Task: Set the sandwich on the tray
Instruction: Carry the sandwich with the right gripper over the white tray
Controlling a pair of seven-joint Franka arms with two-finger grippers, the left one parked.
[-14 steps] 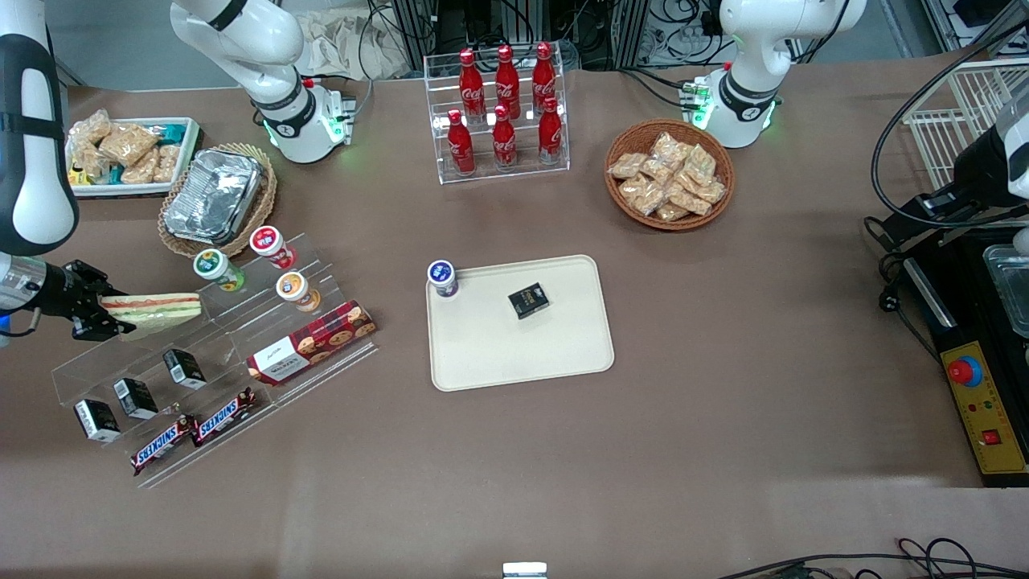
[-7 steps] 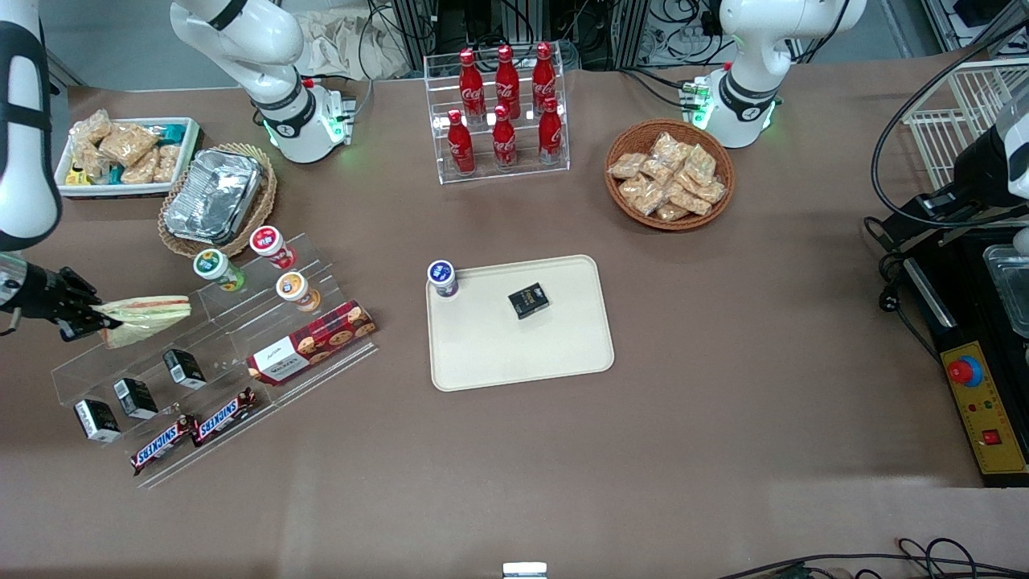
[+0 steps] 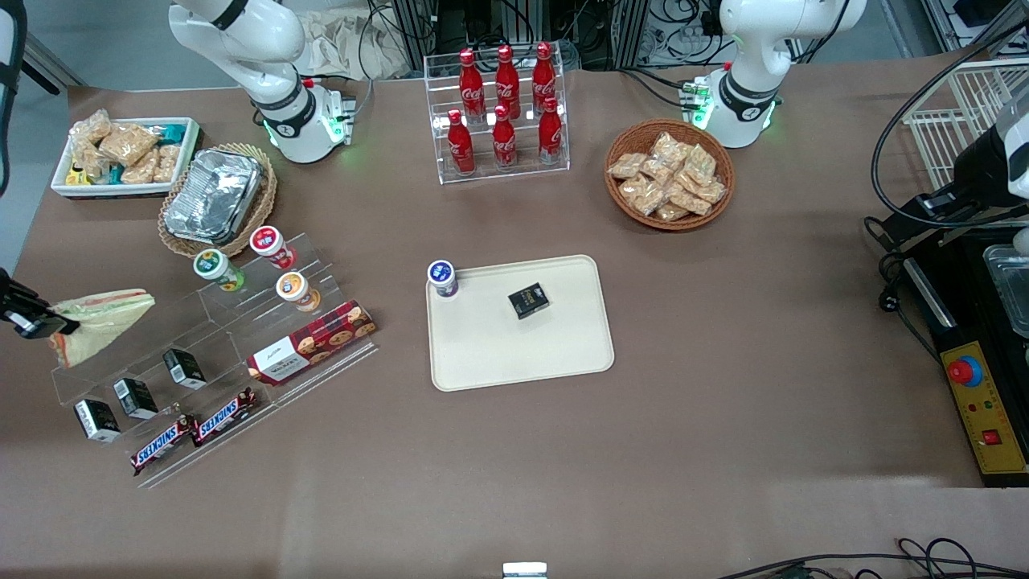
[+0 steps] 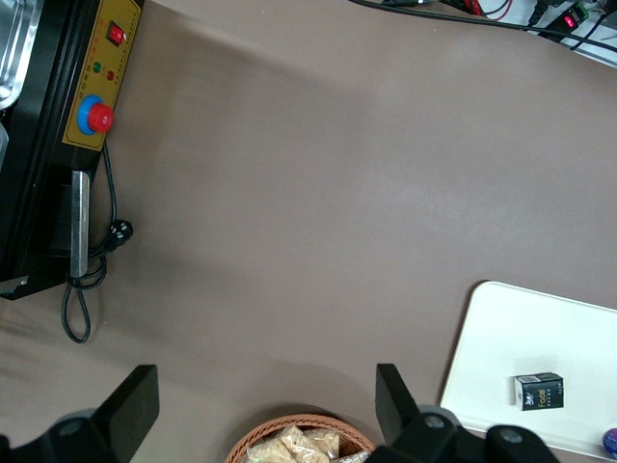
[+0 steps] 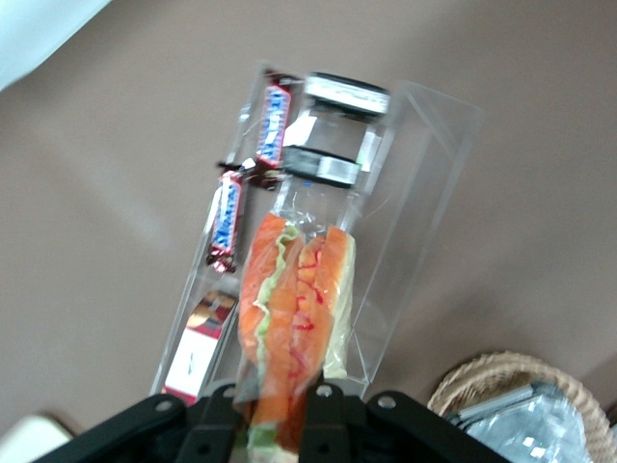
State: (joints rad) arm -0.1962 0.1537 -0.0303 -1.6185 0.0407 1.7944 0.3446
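Tablecloth (image 3: pixel 723 418) first, since it fills most of what you see: matte brown, a bit creased. On it, near the middle, sits the tray (image 3: pixel 522 354), a smooth cream plastic rectangle with rounded corners and a low rim, carrying a small black box (image 3: pixel 528 300) and a little blue-lidded cup (image 3: pixel 442 278) at one corner. Toward the working arm's end you've got the clear stepped plastic rack (image 3: pixel 217 354), glossy and see-through, with a red cookie box (image 3: pixel 312 342), two candy bars (image 3: pixel 193 430) and three round cups on it.

Your sandwich (image 3: pixel 100 322) is a soft triangular wedge in crinkly clear wrap, held up off the table over the rack's outer end, well apart from the tray. The gripper (image 3: pixel 36 320) is clamped on its wide end, right at the edge of the front view, so you barely see it there.

The right wrist view gives you what the front one doesn't: the sandwich (image 5: pixel 289 328) edge-on, with orange, red and frilly green layers between pale bread, pinched between the black fingers (image 5: pixel 333 410). The left wrist view only shows you a slice of the tray (image 4: pixel 540 357).
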